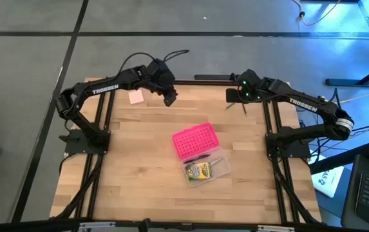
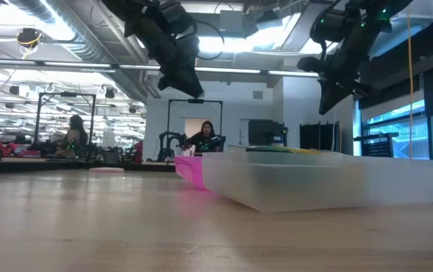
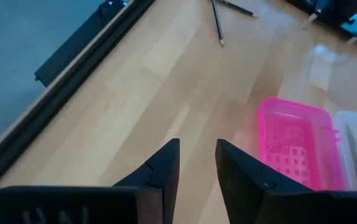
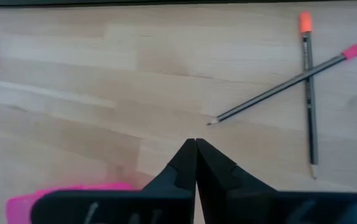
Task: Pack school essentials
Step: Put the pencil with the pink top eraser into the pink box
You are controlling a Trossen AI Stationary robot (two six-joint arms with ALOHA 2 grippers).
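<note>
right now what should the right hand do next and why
Probably open the right hand and lower it onto the crossed pencils. Its fingers are shut and empty above the table, the pencils lie unpacked, and the clear case already holds a crayon box.

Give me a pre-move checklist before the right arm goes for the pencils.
1. Right gripper empty, jaws shut: not ok, must open.
2. Two grey pencils lie crossed on the wooden table, touching: not ok for a clean single pick.
3. Clear rectangular case open, pink perforated lid swung aside: ok.
4. Left gripper raised near the pink sticky-note pad, empty: ok.
5. Room in case: cannot tell.
</note>
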